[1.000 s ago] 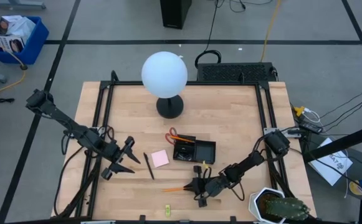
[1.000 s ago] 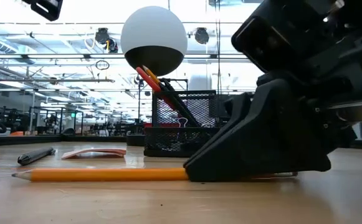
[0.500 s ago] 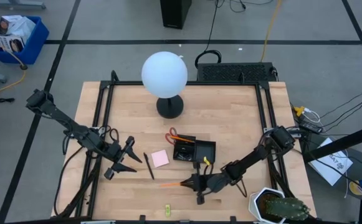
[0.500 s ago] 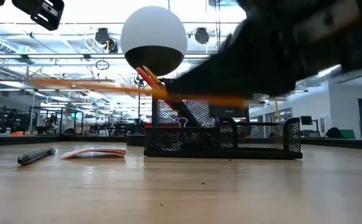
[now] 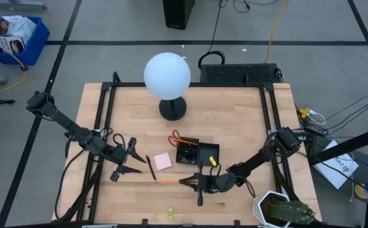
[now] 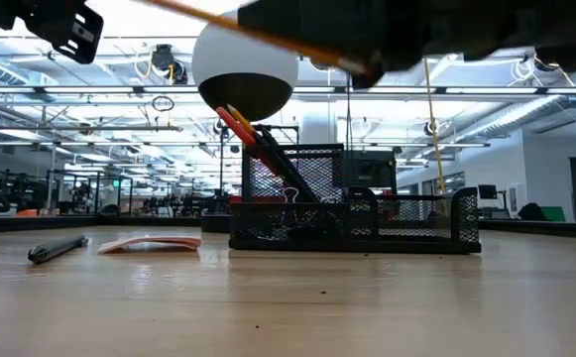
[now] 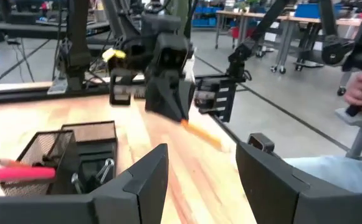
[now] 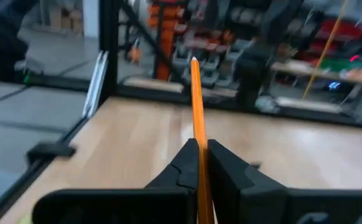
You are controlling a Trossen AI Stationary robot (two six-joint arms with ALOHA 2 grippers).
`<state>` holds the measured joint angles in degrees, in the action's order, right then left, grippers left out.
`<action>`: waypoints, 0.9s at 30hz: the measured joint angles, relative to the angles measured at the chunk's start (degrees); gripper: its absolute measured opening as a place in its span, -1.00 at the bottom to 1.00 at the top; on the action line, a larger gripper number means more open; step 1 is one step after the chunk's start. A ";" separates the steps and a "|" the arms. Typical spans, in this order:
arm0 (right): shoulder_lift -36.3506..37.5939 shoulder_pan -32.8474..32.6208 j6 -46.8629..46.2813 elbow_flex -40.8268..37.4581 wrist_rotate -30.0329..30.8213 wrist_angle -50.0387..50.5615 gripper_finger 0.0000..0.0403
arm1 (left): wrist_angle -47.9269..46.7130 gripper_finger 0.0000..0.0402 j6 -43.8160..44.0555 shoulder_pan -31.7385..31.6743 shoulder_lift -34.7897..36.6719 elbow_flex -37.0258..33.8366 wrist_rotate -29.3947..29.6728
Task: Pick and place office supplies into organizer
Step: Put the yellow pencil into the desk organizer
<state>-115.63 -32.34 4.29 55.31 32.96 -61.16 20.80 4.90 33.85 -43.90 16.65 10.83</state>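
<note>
Now the right gripper (image 5: 190,182) has its fingers (image 8: 190,163) clamped on an orange pencil (image 5: 169,181) lifted off the tabletop (image 5: 234,120), at six o'clock from the organizer (image 5: 197,152), while the left gripper (image 5: 135,158) waits with fingers apart, empty, at nine o'clock

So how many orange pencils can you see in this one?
2. One orange pencil is held off the table in the right pincer, in front of the organizer, and another sticks out of the organizer. Others may be hidden inside the organizer's mesh.
</note>
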 joint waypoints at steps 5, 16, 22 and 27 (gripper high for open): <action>0.00 0.79 5.14 0.02 0.07 -7.53 -0.95 | -0.46 -0.03 1.12 0.00 -0.99 -0.04 1.25; 0.04 5.65 6.43 0.04 -0.01 -11.96 -0.99 | 14.35 -0.03 3.22 0.00 -12.82 -0.05 7.98; 0.04 6.44 6.12 0.07 -1.78 -13.13 -0.98 | 21.25 -0.03 3.42 -0.55 -18.72 -0.05 13.46; 0.04 6.69 6.02 0.07 -1.65 -12.72 -0.98 | 25.41 -0.03 3.79 -2.20 -21.84 0.00 12.89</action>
<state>-115.59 -25.65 10.31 55.37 31.31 -73.88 46.21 8.69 31.65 -65.74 16.64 23.73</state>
